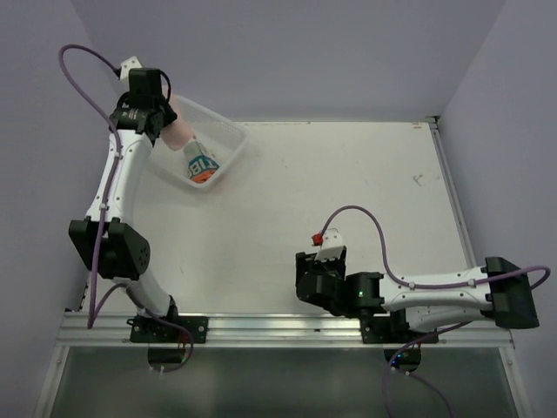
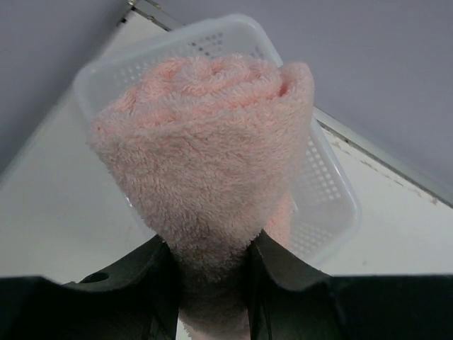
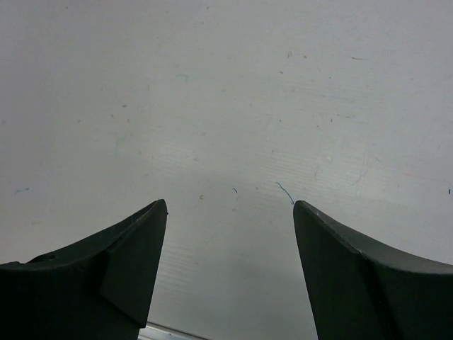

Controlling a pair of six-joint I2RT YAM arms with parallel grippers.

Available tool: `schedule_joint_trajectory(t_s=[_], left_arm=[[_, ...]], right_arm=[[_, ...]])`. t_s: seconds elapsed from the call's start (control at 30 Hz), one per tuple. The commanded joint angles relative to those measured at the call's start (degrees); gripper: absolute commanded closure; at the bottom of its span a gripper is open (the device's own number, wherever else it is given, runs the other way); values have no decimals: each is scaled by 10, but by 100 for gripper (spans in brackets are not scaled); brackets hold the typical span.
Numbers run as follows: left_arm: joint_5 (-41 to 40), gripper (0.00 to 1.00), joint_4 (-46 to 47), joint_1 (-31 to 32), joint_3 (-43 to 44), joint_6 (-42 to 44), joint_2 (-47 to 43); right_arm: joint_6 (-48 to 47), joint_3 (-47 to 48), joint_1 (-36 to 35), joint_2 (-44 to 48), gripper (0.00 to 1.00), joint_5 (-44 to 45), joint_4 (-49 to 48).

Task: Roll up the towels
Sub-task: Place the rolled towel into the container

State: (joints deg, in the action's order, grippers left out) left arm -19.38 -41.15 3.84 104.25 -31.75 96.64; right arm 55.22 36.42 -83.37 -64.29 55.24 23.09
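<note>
Left jaws pinch one end of the rolled pink towel (image 2: 205, 156) over the edge of the basket (image 2: 327, 190), printed towel (image 1: 200, 163) lying inside; loosely released, the roll could unwind or fall outside the rim; right jaws spread above the surface (image 3: 226, 106)

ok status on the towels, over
Left gripper shut on rolled pink towel, at the basket. Right gripper open, empty, over the table. Printed towel lies rolled in basket. No obstruction seen.
</note>
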Motion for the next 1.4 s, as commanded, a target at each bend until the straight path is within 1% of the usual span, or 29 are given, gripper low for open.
schedule_joint_trajectory(t_s=[0.0,0.07,0.1,0.13,0.2,0.27,0.3,0.37,0.4,0.6,0.77,0.9,1.07,1.17,1.2,1.27,1.3,1.37], left_arm=[[-75,100,-8,-36,61,48,73],[-97,100,-17,-38,110,57,107],[-108,100,-19,-38,124,68,139],[-113,100,-18,-54,148,71,155],[-109,100,-19,-64,171,74,202],[-107,100,-24,-75,199,69,231],[-92,100,-24,-80,208,64,259],[-77,100,-25,-92,227,60,285],[-65,100,-25,-95,232,56,310],[1,100,2,-103,255,46,376],[56,100,40,-103,250,41,404],[91,100,65,-103,225,41,411],[106,89,108,-103,167,53,404],[103,83,117,-103,159,56,410],[102,79,119,-103,158,58,413],[96,74,118,-103,158,59,418],[96,69,119,-103,153,59,418],[96,66,124,-104,146,59,418]], right_arm=[[-3,9,20,-3,24,-27,-14],[-5,4,33,-4,24,-33,-16],[-6,2,39,-4,24,-43,-19],[-6,0,44,-5,24,-48,-22],[-7,-3,59,-7,24,-57,-26],[-7,-4,68,-15,24,-67,-30],[-7,-3,72,-20,24,-72,-31],[-6,-1,83,-34,24,-86,-32],[-5,0,86,-37,24,-89,-33],[-13,5,117,-71,24,-122,-52],[-22,7,145,-91,24,-144,-68],[-33,11,162,-110,24,-163,-78],[-40,18,174,-123,24,-171,-87],[-41,20,175,-130,24,-176,-90],[-40,21,175,-131,24,-177,-91],[-40,22,176,-137,24,-180,-90],[-40,22,176,-138,24,-181,-91],[-40,24,178,-144,24,-183,-93]])
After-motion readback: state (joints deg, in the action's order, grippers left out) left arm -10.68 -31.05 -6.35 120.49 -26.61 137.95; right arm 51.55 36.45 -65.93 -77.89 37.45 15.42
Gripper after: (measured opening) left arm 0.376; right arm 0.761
